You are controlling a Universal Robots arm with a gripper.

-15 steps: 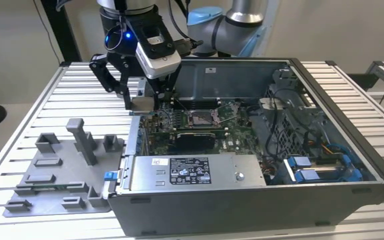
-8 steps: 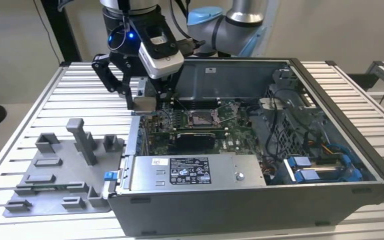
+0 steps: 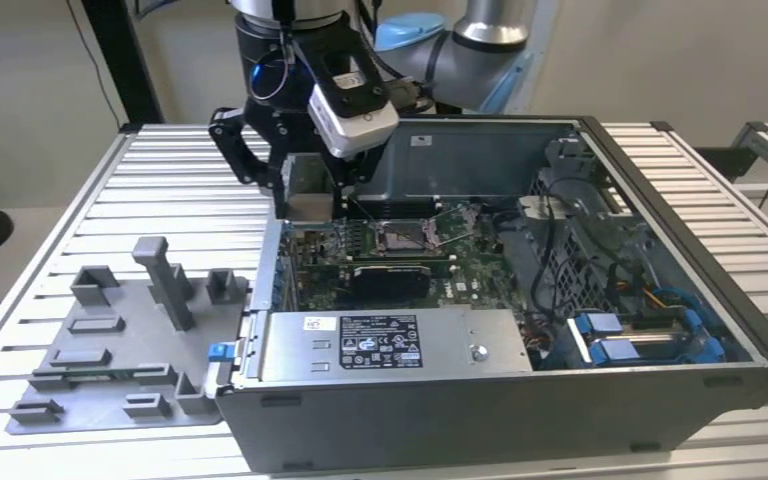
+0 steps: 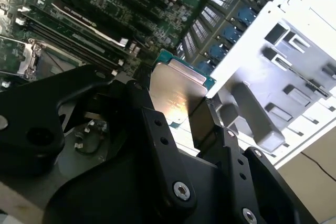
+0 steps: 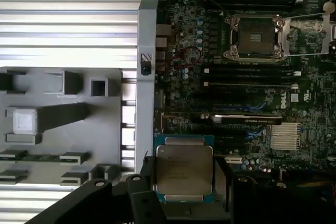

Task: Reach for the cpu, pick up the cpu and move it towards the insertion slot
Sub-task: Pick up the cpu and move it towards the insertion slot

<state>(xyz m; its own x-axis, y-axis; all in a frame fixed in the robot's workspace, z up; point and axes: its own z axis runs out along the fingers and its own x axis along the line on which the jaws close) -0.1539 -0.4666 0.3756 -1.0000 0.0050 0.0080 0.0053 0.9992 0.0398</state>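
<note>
Your gripper [image 5: 184, 182] clamps the cpu [image 5: 184, 169] by its edges, above the board; the slot [image 5: 255, 37] sits well apart, upper right of the frame.

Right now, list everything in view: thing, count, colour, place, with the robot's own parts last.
cpu: one, silver face with a green edge, held between the fingers above the circuit board near the case wall.
insertion slot: one, silver frame with a dark centre, on the green circuit board, apart from the cpu.
computer case: one, dark grey, open on the table.
fixture plate: one, grey with raised blocks, beside the case at the exterior view's left.
table: one, pale ribbed metal, under everything.
arm: one, grey and blue, reaching in from behind the case.
gripper: one, black, shut on the cpu.
</note>
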